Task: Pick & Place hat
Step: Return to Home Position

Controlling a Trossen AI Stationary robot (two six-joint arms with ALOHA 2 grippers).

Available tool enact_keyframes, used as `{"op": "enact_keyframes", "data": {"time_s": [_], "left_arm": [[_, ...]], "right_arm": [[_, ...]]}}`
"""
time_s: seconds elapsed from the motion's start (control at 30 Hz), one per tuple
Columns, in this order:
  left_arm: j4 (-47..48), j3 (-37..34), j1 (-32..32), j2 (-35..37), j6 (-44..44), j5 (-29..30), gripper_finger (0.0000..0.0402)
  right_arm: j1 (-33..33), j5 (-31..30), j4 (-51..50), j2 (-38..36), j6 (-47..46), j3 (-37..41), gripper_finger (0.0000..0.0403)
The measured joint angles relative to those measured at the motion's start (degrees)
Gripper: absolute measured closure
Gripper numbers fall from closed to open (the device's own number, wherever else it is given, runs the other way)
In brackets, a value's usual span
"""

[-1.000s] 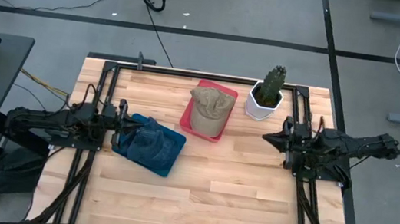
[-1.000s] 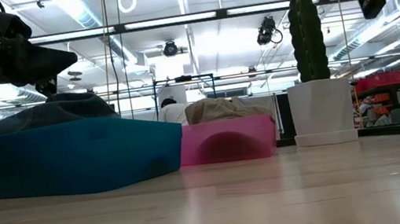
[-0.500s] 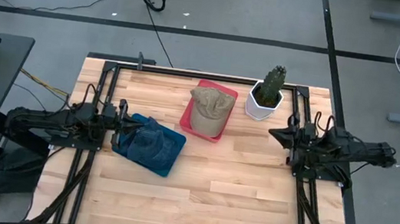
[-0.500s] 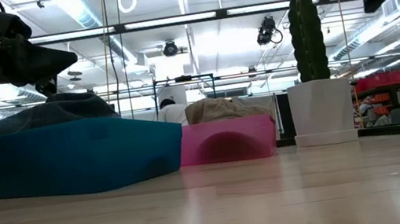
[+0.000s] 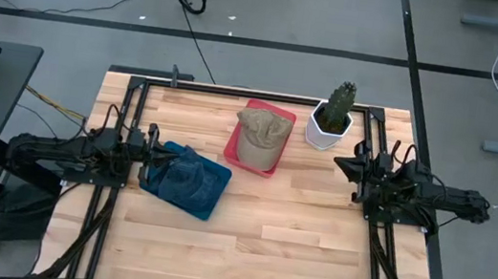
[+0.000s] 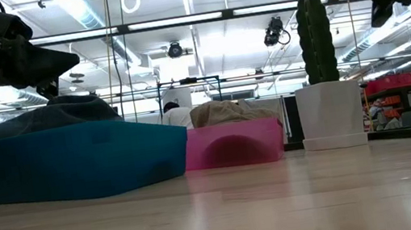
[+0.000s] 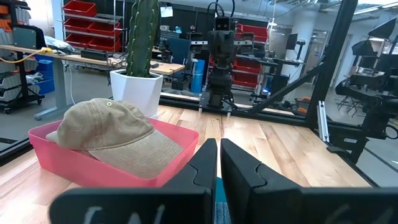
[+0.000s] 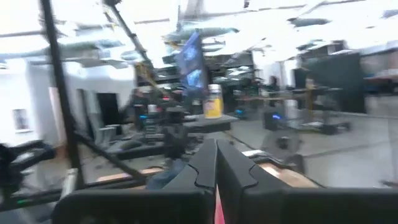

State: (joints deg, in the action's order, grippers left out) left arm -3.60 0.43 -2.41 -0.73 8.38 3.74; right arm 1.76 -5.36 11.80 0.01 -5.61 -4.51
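A tan cap lies in a pink tray at the table's far middle, and shows in the left wrist view as tan cap. A dark blue hat sits on a blue tray left of it. My left gripper is shut and hovers just above the blue hat's left side; its shut fingers point past the tan cap's near side. My right gripper is shut, up in the air near the table's right side, below the cactus pot.
A cactus in a white pot stands at the far right, beside the pink tray. Black frame rails run along the table's left and right sides. Bare wood spreads over the near half of the table.
My right arm has swung: its gripper has shifted a little toward the table's far edge, while the arm's rear part has moved toward the near edge. The left arm, both hats and both trays have stayed put.
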Motion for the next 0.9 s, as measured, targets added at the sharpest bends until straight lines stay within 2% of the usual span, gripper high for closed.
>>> {"op": "enact_keyframes", "data": {"time_s": [0.07, 0.37, 0.63, 0.9], "left_arm": [[0.0, 0.0, 0.0, 0.0, 0.0, 0.0, 0.0376], [0.0, 0.0, 0.0, 0.0, 0.0, 0.0, 0.0376], [0.0, 0.0, 0.0, 0.0, 0.0, 0.0, 0.0376], [0.0, 0.0, 0.0, 0.0, 0.0, 0.0, 0.0376]], "right_arm": [[1.2, 4.3, -0.1, 0.0, -1.3, 0.0, 0.0394], [1.1, 10.9, -0.9, 0.0, -4.7, 0.0, 0.0396], [-2.2, 11.9, -3.3, 0.0, -5.9, 0.0, 0.0401], [-2.8, 8.7, -2.4, 0.0, -1.5, 1.3, 0.04]]}}
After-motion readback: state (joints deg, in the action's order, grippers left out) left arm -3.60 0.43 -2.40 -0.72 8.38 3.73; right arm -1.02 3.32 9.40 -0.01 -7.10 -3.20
